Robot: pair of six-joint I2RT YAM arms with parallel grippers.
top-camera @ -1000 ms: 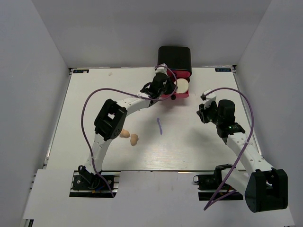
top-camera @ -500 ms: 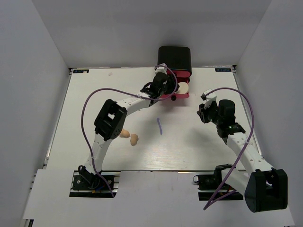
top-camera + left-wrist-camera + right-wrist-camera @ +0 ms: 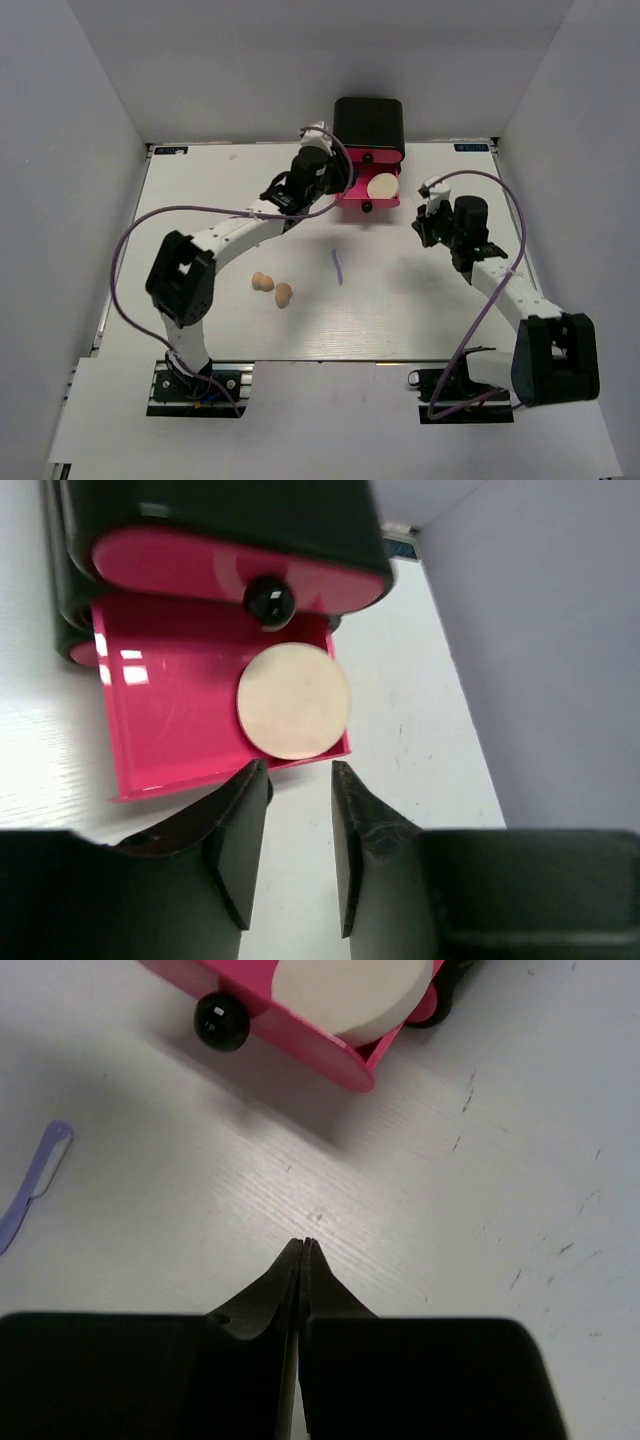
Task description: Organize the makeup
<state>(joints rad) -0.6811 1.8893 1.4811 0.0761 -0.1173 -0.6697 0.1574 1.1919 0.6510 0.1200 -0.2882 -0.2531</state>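
Nearest the arm bases, two peach egg-shaped sponges (image 3: 283,294) lie just beside each other on the desk (image 3: 390,310), on the left arm's side. A little farther, mid-desk, is the thin purple stick (image 3: 337,266), its long axis running roughly near to far. It lies nearward and to the left of the right end effector (image 3: 432,215), whose fingers are pressed together on nothing. The left end effector (image 3: 297,775) is about as far from the stick, beyond it, fingers spread and empty, raised well above the left side of the open pink drawer (image 3: 170,720). The round cream puff (image 3: 294,701) rests flat inside that drawer. Behind stands the black box (image 3: 369,125). Nothing blocks the stick; the sponges look easier for the left arm
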